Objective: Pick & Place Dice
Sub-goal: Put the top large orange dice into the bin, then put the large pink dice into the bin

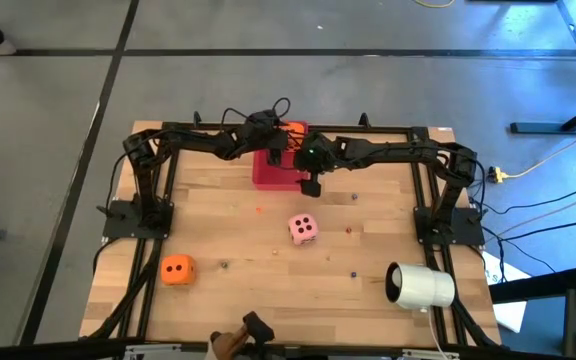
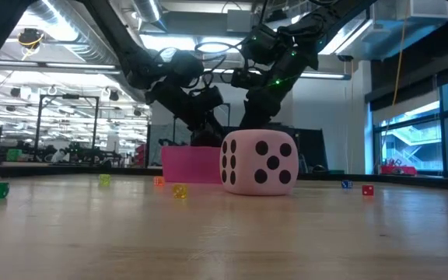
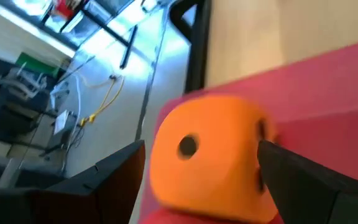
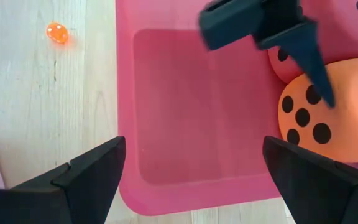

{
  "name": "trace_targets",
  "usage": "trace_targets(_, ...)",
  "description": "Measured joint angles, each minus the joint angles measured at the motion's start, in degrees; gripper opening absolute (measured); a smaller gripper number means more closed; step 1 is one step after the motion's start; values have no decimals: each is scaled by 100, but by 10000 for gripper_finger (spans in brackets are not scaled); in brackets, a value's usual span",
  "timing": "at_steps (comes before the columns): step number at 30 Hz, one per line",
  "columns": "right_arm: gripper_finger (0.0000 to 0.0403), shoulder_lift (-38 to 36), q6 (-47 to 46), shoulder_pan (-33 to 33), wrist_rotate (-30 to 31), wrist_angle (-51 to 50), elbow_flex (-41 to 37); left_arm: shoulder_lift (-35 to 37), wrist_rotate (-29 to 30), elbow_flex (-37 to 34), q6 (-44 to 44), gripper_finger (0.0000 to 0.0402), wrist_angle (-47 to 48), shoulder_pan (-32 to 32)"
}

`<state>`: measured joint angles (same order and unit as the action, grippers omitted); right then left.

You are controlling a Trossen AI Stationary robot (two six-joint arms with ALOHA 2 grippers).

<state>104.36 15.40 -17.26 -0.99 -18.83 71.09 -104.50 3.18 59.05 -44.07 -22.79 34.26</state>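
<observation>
I see the pink tray [image 4: 185, 124] at the counter's [image 1: 228, 210] far edge. My left end effector [image 3: 197, 168] grips an orange die [image 3: 210, 155] over it. My right end effector [image 4: 191, 168] hangs open above the tray. A pink die [image 1: 303, 229] sits mid-counter, another orange die [image 1: 177, 269] near the front left.
</observation>
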Motion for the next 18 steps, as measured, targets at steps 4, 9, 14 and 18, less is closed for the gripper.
trace_targets(4,377,0,-19,3,-4,-4,0,155,177,0,72,306,40,-185)
trace_targets(9,377,-37,94,129,11,-57,2,679,278,-1,209,306,597,-438)
trace_targets(14,377,-379,109,329,1,-219,2,1629,258,-2,799,306,1612,-621)
trace_targets(18,377,-775,38,501,-105,-544,2,2547,131,-2,1359,306,2613,-651)
